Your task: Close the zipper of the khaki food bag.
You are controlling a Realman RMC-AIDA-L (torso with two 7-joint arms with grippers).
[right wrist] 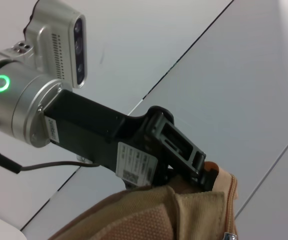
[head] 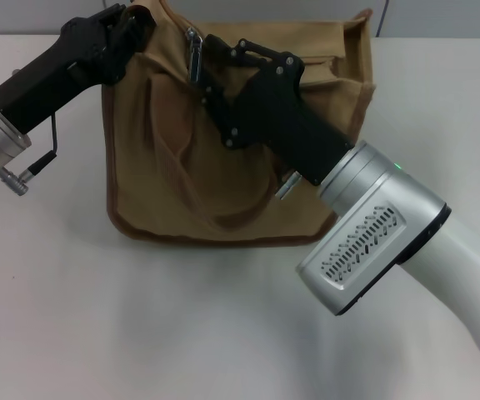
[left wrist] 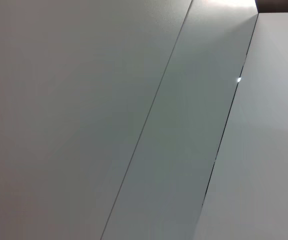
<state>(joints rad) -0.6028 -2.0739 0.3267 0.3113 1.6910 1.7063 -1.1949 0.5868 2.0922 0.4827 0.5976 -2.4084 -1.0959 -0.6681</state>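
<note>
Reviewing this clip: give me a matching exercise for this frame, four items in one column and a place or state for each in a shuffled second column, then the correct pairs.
Items
1. left gripper
2. right gripper
3. silver pull tab
4. khaki food bag

Places or states
A. lies on the white table
B. at the bag's far left corner, gripping the fabric edge
C. over the bag's top, reaching in from the near right
D. near the bag's far edge, at the right gripper's tip

Pairs: 1-B, 2-C, 3-D, 4-A
</note>
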